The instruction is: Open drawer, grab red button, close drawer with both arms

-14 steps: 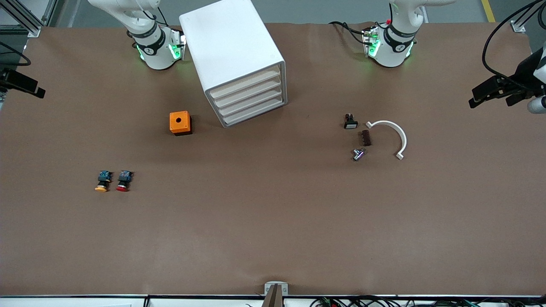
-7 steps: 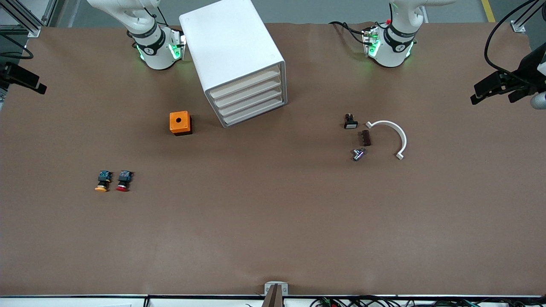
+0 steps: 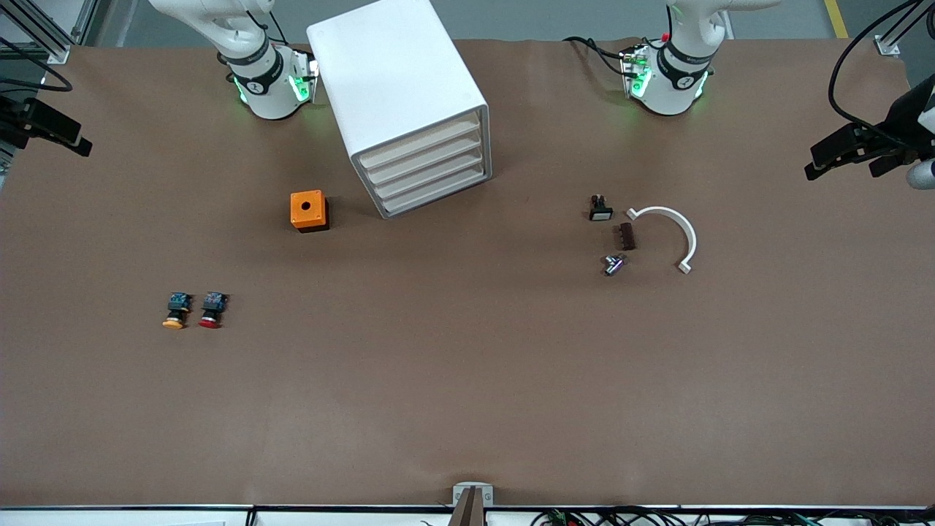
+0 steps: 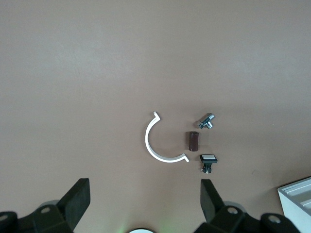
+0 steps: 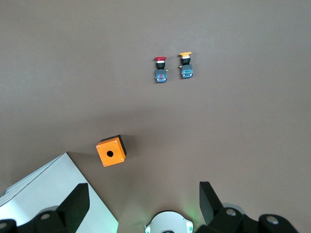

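**Both arms drifting at the table's ends, nothing touched yet**

Since a second ago the only change is at the edges: the right gripper [image 3: 44,128] has slid a little inward over its end of the table, and the left gripper [image 3: 851,150] has shifted slightly over the other end. Everything on the table lies where it did.

Both grippers hang high with fingers spread wide and nothing between them. Below the right gripper, the red button [image 5: 160,68] lies on the brown table [image 3: 467,380] just beside its yellow-capped twin [image 5: 185,65], with the orange cube [image 5: 111,151] between them and the white cabinet [image 3: 398,88]. All four drawers look shut; the drawer [image 3: 431,191] has not been pulled. Below the left gripper sit a white curved clip [image 4: 158,143], a small brown block [image 4: 194,141], a metal fitting [image 4: 207,120] and a little black switch [image 4: 208,160].

To my eye the task has barely begun: these are small adjustments, with opening the drawer apparently first.
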Robot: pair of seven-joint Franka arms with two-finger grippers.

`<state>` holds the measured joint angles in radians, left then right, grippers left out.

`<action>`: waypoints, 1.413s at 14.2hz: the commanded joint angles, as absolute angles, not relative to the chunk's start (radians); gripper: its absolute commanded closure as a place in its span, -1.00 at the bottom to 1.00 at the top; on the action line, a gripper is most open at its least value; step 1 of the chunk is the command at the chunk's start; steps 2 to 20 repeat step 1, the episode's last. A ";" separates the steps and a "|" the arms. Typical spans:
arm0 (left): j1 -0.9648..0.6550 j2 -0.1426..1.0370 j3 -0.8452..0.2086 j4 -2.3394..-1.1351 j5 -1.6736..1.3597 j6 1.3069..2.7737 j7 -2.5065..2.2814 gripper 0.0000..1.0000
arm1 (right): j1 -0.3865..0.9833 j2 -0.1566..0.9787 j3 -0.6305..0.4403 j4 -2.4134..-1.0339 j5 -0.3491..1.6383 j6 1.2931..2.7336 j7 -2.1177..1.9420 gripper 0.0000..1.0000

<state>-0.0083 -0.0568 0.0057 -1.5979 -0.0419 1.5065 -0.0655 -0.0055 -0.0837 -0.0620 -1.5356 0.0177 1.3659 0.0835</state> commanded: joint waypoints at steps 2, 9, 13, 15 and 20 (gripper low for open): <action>-0.012 -0.048 0.005 -1.575 -0.023 1.483 -0.051 -1.00 | -0.014 -0.112 -0.054 -1.563 0.021 1.390 0.075 -1.00; -0.012 -0.048 0.005 -1.575 -0.023 1.483 -0.051 -1.00 | -0.014 -0.112 -0.054 -1.563 0.021 1.390 0.075 -1.00; -0.012 -0.048 0.005 -1.575 -0.023 1.483 -0.051 -1.00 | -0.014 -0.112 -0.054 -1.563 0.021 1.390 0.075 -1.00; -0.012 -0.048 0.005 -1.575 -0.023 1.483 -0.051 -1.00 | -0.014 -0.112 -0.054 -1.563 0.021 1.390 0.075 -1.00; -0.012 -0.048 0.005 -1.575 -0.023 1.483 -0.051 -1.00 | -0.014 -0.112 -0.054 -1.563 0.021 1.390 0.075 -1.00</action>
